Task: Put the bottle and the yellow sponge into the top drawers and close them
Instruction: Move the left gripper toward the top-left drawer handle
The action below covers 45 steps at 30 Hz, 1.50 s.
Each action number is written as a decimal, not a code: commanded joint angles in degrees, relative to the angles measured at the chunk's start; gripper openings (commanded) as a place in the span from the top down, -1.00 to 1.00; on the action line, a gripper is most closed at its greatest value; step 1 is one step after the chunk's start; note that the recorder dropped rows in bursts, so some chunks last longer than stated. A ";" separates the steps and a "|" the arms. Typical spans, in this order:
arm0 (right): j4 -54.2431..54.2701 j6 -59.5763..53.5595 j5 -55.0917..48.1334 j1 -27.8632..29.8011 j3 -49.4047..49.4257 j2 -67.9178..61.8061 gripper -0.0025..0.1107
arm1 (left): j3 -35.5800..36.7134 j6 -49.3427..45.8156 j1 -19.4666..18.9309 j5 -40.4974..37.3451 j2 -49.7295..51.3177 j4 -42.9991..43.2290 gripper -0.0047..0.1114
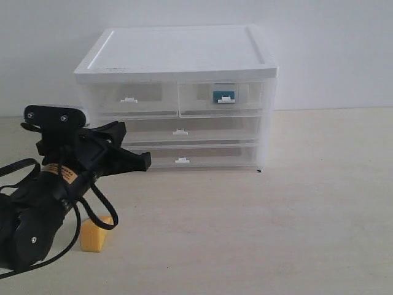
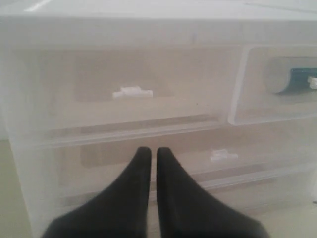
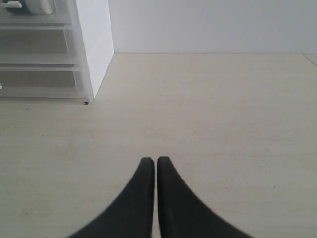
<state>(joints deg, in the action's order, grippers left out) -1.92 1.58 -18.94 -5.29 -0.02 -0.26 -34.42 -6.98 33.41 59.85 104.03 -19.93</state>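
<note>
The teal-blue bottle lies inside the right top drawer, which looks pushed in; in the left wrist view the bottle shows through that drawer's clear front. The left top drawer is shut and holds nothing that I can see. On the table in front of the cabinet, partly behind my left arm, lies the yellow sponge. My left gripper is shut and empty, pointing at the cabinet's lower left front, below the left top drawer's handle. My right gripper is shut and empty over bare table, out of the exterior view.
The white cabinet stands against the back wall, with two full-width drawers below the top pair. Its right side shows in the right wrist view. Pale tabletop stretches to the right and front.
</note>
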 commanded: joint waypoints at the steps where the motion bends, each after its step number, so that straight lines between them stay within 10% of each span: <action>1: 0.12 -0.10 0.50 0.12 0.02 0.26 0.96 | -2.83 -0.31 0.43 -1.14 2.00 2.53 0.85; 12: 0.12 -0.10 0.50 0.12 0.02 0.26 0.96 | -5.80 -0.54 -0.16 -3.86 2.00 2.20 0.81; 21: 0.12 -0.10 0.50 0.12 0.02 0.26 0.96 | -5.91 -0.54 -0.89 -2.43 2.38 -1.12 -0.24; 45: 0.12 -0.10 0.50 0.12 0.02 0.26 0.96 | -13.97 -3.09 -0.89 3.65 8.45 -5.82 -0.10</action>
<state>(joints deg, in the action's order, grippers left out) -1.92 1.67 -18.94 -5.29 -0.02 -0.26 -47.53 -9.58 32.59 63.40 112.46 -25.53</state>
